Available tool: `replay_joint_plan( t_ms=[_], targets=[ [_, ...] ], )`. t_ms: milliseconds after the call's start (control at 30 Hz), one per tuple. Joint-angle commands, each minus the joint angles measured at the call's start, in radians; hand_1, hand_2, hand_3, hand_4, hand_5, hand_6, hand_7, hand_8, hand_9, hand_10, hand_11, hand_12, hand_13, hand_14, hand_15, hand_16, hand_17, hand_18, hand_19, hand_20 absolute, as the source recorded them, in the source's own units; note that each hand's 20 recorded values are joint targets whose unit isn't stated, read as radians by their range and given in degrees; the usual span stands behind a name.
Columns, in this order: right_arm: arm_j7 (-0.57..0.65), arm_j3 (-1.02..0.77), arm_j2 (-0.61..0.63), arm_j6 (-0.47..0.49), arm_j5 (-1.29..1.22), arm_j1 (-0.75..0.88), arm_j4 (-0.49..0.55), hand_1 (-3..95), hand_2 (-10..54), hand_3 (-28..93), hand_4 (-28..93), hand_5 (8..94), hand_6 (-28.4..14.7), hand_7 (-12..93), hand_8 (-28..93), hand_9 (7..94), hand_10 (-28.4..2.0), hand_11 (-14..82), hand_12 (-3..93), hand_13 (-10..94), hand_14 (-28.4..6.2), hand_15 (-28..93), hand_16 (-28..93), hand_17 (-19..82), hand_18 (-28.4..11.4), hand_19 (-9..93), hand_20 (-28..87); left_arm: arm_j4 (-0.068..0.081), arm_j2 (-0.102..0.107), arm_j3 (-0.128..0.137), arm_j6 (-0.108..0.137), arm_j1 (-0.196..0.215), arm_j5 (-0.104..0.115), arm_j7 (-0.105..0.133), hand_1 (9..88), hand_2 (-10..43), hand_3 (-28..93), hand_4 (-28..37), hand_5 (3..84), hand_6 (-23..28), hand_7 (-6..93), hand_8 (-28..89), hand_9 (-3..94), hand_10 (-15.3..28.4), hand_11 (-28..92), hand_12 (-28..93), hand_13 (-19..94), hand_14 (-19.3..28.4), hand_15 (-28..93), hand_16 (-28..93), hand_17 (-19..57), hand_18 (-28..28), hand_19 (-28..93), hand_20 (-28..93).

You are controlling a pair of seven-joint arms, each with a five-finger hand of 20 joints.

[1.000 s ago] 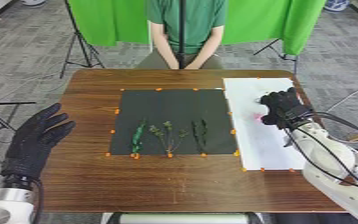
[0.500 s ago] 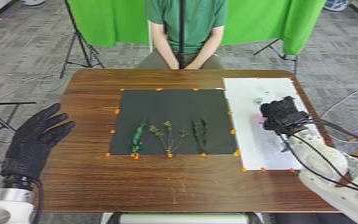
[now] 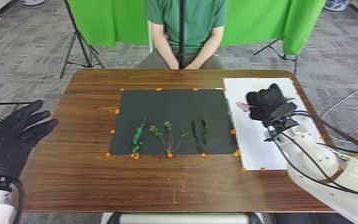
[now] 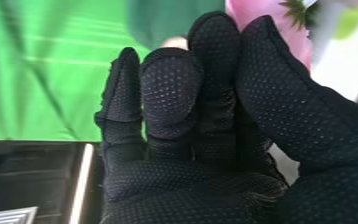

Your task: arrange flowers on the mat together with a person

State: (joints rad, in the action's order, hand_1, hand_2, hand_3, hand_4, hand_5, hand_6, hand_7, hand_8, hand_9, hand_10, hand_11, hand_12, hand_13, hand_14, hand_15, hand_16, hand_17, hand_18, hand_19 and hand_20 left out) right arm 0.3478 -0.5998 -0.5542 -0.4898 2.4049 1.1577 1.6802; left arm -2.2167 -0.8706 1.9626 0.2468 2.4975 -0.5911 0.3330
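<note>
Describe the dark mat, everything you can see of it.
The dark mat is a roughly square, matte, near-black sheet; paper or fabric, can't tell. It lies flat on the brown wooden table, right beside the white sheet. Small orange pieces sit around its edges. On its near half three green stems lie side by side: a leafy left one, a branching middle sprig and a narrow right one. Neither robot hand touches it.

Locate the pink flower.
In the head view, the pink flower is just right of the dark mat, by the right hand, near the white sheet's left edge.
</note>
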Motion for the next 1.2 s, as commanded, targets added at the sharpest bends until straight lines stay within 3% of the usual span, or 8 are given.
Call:
replay_joint_plan(
  t_ms=[33, 233, 367, 467, 733, 800, 1200],
  targets=[
    [-0.176, 0.193, -0.244, -0.006, -0.036, -0.29, -0.004, 44.6, -9.5, 87, -24, 66.8, 3.5, 57, -2, 78.1, -6.9, 29.1, 56.2, 67, -5.2, 65, 40, 28, -15.9, 71, 44, 0.011, 0.013, -0.006, 0.018, 0.005, 0.015, 0.002, 28.5, 1.1, 70, -24.9, 37.4, 2.6, 22.6, -10, 33.8, 14.1, 30, 16, 31, 17.9, 40, 0, -3.3, 22.6, 50, 9],
    [-0.248, 0.354, -0.412, 0.001, -0.059, -0.435, -0.061, 44.4, -9.5, 87, -24, 66.6, 3.3, 58, -3, 77.3, -7.0, 30.2, 55.7, 66, -5.1, 65, 40, 27, -15.9, 70, 44, 0.024, 0.026, -0.041, 0.01, -0.033, 0.009, -0.011, 28.4, 1.2, 70, -24.7, 37.2, 2.5, 22.8, -10, 33.8, 14.0, 30, 16, 31, 17.7, 39, 0, -3.3, 22.7, 50, 9],
    [-0.264, 0.426, -0.488, -0.004, -0.071, -0.488, -0.087, 44.2, -9.5, 87, -24, 66.5, 3.4, 58, -3, 76.8, -7.0, 31.0, 55.4, 66, -5.0, 65, 40, 27, -15.8, 70, 44, 0.03, 0.035, -0.057, 0.017, -0.047, 0.013, -0.003, 28.4, 1.2, 70, -24.6, 37.2, 2.4, 22.7, -10, 33.8, 13.9, 30, 16, 31, 17.7, 39, 0, -3.3, 22.7, 50, 9],
    [-0.298, 0.46, -0.555, -0.003, -0.075, -0.519, -0.145, 44.2, -9.5, 87, -25, 66.5, 3.5, 58, -4, 76.6, -7.0, 31.4, 55.2, 66, -5.0, 66, 40, 27, -15.8, 70, 44, 0.038, 0.037, -0.067, 0.022, -0.065, 0.011, -0.012, 28.4, 1.2, 70, -24.6, 37.2, 2.5, 22.7, -10, 33.8, 14.1, 30, 16, 31, 17.7, 39, 0, -3.3, 22.7, 50, 9],
    [-0.235, 0.64, -0.665, 0.001, -0.075, -0.633, -0.233, 44.9, -9.5, 87, -27, 66.3, 3.6, 59, -5, 76.3, -6.6, 31.5, 55.0, 66, -5.1, 66, 40, 27, -15.7, 70, 44, 0.053, 0.059, -0.084, 0.016, -0.099, 0.013, -0.013, 28.6, 1.2, 69, -24.6, 37.1, 2.5, 22.7, -10, 33.8, 14.2, 30, 16, 31, 17.8, 39, 0, -3.3, 22.7, 51, 9],
    [-0.198, 0.703, -0.677, -0.016, -0.084, -0.668, -0.234, 45.1, -9.5, 87, -27, 66.3, 3.7, 59, -5, 76.1, -6.5, 31.3, 55.1, 66, -5.0, 66, 40, 27, -15.7, 70, 44, 0.044, 0.071, -0.085, 0.019, -0.081, 0.016, 0.002, 28.5, 1.2, 69, -24.5, 37.2, 2.5, 22.7, -10, 33.8, 14.2, 29, 16, 31, 17.8, 39, 0, -3.3, 22.7, 51, 9],
    [-0.121, 0.799, -0.735, -0.009, -0.094, -0.728, -0.33, 45.3, -9.5, 86, -28, 65.5, 3.9, 58, -3, 76.0, -6.3, 30.2, 55.9, 66, -4.7, 66, 40, 27, -15.8, 70, 44, 0.043, 0.092, -0.1, 0.019, -0.083, 0.019, 0.012, 28.5, 1.1, 70, -24.8, 37.4, 2.6, 23.1, -10, 33.8, 14.2, 30, 16, 31, 17.9, 40, 0, -3.3, 22.7, 50, 9]
  ],
)
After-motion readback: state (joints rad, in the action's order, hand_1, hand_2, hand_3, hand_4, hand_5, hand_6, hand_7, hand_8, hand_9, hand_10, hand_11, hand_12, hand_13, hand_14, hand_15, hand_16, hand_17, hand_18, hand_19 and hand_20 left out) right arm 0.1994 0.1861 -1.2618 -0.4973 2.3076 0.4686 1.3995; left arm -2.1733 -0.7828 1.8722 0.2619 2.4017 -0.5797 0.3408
